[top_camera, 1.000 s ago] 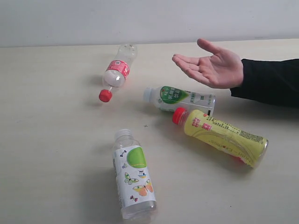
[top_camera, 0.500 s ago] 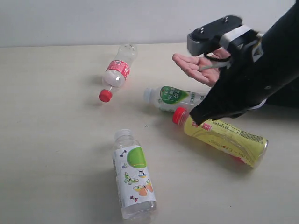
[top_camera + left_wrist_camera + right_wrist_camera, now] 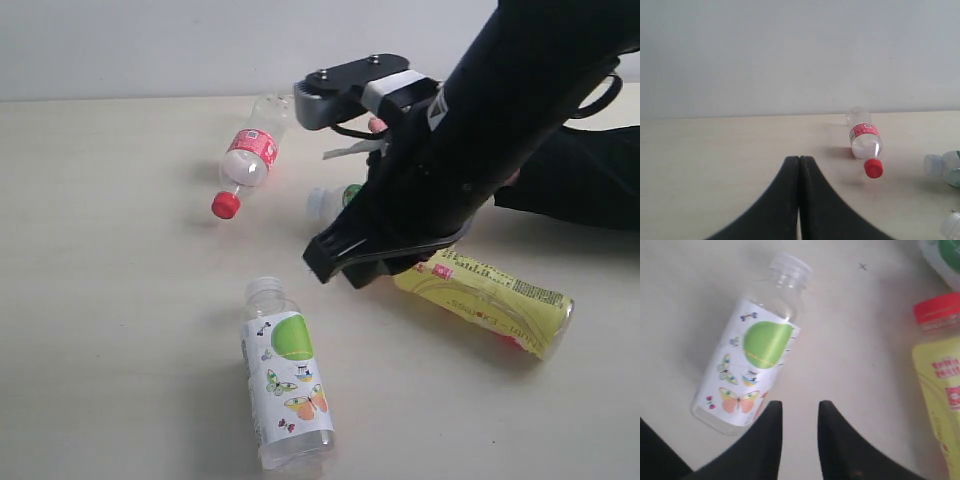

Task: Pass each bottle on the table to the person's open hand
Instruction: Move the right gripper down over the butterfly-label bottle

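— The exterior view hides how the right gripper (image 3: 800, 410) stands; its wrist view shows the tips parted, empty, near the lying butterfly bottle (image 3: 752, 360).
— Only the left wrist view shows the left gripper (image 3: 799, 161), pressed together, with the red-label bottle (image 3: 865, 141) beyond.

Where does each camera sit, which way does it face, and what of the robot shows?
Exterior: off the arms, angled down across the table toward the wall; right gripper shows.
Left wrist: low, level across the table; shut left gripper.
Right wrist: looking down; open right gripper.
Shared: exterior and right wrist both show the butterfly-label bottle.
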Controlling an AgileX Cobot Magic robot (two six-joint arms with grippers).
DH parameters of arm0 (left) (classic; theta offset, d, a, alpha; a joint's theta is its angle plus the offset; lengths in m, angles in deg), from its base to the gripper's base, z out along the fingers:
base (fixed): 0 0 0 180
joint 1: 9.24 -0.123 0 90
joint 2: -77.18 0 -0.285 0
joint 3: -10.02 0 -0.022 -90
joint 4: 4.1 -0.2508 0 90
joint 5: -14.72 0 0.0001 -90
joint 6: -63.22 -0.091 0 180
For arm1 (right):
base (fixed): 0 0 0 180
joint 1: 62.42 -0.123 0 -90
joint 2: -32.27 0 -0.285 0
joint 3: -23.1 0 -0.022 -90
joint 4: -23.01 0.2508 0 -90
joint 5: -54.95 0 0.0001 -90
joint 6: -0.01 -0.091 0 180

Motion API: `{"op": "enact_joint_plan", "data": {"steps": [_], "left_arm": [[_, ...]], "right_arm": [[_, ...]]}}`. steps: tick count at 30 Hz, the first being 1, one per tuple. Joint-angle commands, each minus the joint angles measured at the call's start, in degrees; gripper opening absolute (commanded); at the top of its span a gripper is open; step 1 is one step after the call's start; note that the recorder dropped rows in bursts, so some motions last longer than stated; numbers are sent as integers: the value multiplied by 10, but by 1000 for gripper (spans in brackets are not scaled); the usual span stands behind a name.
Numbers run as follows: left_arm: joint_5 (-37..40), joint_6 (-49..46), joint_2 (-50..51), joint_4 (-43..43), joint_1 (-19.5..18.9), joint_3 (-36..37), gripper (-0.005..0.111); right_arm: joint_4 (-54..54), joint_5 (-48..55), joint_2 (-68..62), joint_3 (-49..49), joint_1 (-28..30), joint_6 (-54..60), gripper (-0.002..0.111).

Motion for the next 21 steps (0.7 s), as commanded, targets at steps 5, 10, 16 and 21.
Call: {"op": "enact_joint_plan", "data": {"steps": [5,10,16,21], "left_arm": [[-1,4,-4,3,0,0,0],[-1,4,-4,3,0,0,0],[-1,4,-4,3,0,0,0],[-1,4,-4,3,0,0,0]], "right_arm": [[36,14,-7,21,-40,-5,29],[33,-6,-30,21,-48,-57,42],[-9,-64,-72,21,-93,-113,63],[-63,-101,-114,21,-126,-147,77]]}}
